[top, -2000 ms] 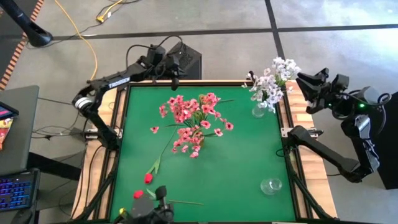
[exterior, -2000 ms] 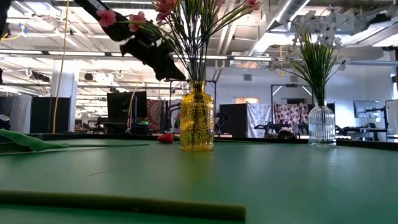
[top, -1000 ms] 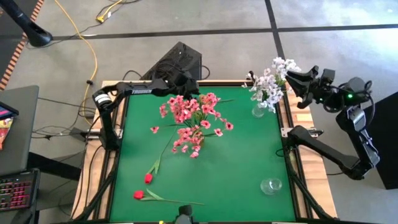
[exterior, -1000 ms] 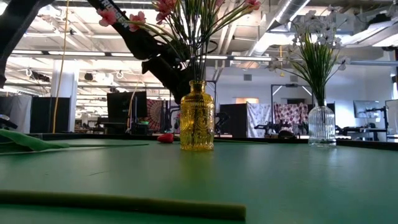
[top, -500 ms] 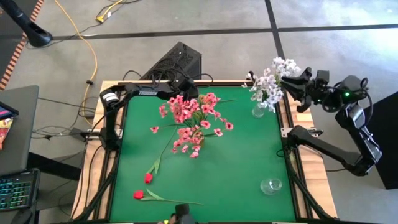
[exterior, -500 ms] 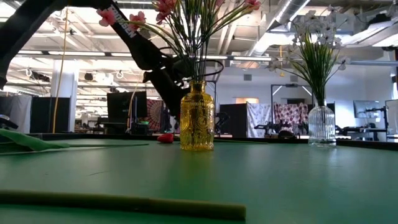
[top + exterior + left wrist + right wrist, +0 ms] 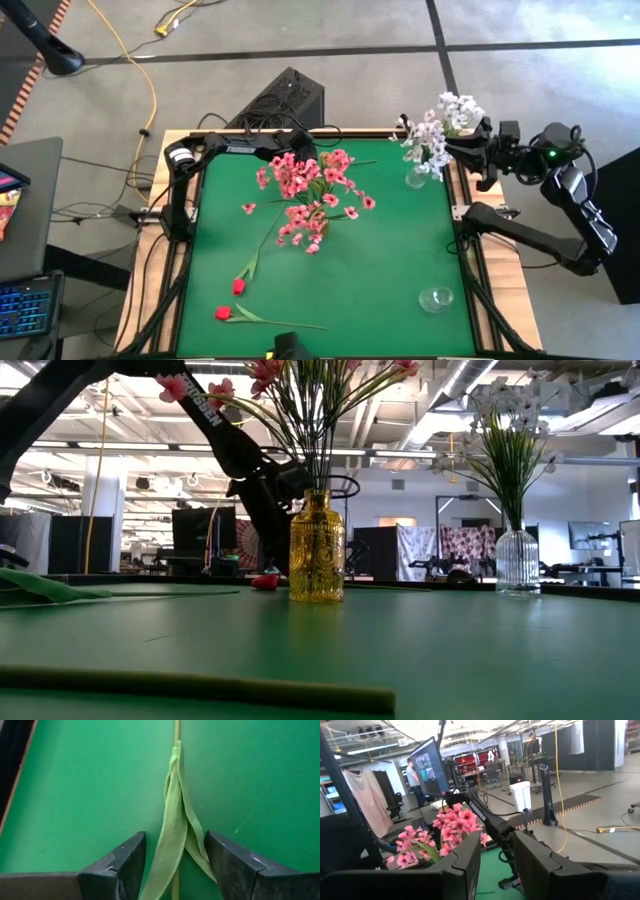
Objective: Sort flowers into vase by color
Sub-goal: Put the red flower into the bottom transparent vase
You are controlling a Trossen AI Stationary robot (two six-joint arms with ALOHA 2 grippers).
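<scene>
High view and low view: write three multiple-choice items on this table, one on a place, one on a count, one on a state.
1. Where does the empty clear glass vase stand on the green table mat?
A. Near the right edge, at the picture's bottom
B. In the middle
C. By the left arm's base

2. How many red-budded flowers lie on the mat?
A. None
B. Two
C. Five

3. How stands the yellow glass vase with the pink blossom sprays?
A. Tipped over
B. Upright
C. Held aloft

Answers: 1 A, the high view shows it alone in that corner. 2 B, two red buds lie at the mat's lower left. 3 B, the low view shows it standing on the mat.
</scene>
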